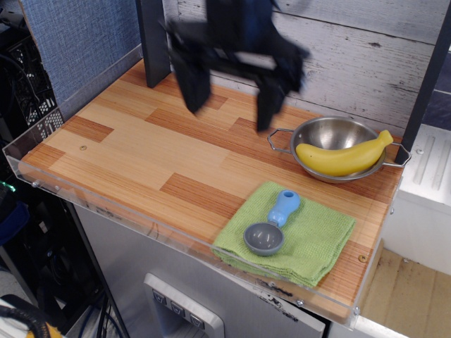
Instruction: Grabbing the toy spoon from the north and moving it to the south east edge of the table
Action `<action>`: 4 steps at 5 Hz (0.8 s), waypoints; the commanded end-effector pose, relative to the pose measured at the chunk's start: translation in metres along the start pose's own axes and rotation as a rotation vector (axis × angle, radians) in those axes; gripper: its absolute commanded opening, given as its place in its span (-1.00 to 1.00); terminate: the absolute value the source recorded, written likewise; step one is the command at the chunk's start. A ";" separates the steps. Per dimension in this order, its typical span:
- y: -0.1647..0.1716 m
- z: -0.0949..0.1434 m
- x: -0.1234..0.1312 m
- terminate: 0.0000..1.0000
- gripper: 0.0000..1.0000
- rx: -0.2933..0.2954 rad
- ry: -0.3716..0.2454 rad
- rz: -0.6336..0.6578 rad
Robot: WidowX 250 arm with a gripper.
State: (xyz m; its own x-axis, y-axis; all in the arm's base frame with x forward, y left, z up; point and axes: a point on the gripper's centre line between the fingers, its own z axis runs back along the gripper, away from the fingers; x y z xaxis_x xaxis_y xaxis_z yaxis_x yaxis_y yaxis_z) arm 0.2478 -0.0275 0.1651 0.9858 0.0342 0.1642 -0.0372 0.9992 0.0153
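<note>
We see the black gripper (232, 98) spread open, empty — the grey-bowled, blue-handled plastic spoon (271, 224) lies on the green woven cloth (317, 243).

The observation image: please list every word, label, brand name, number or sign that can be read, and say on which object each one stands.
No readable text anywhere in this view.
toy spoon: no marking.
green cloth: no label visible.
steel bowl and yellow banana: no sticker or print.
table: plain wood, only small screw heads.
gripper: motion-blurred; any marking would be unreadable.
grey panel below the table: small buttons, no legible signs.
</note>
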 end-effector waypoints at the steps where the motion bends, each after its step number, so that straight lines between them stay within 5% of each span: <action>1: 0.047 0.022 -0.006 -1.00 1.00 0.011 0.021 0.043; 2: 0.057 0.019 0.000 -1.00 1.00 -0.005 0.060 0.019; 3: 0.059 0.017 0.010 -1.00 1.00 -0.035 0.180 -0.167; 4: 0.059 0.017 0.010 1.00 1.00 -0.035 0.180 -0.167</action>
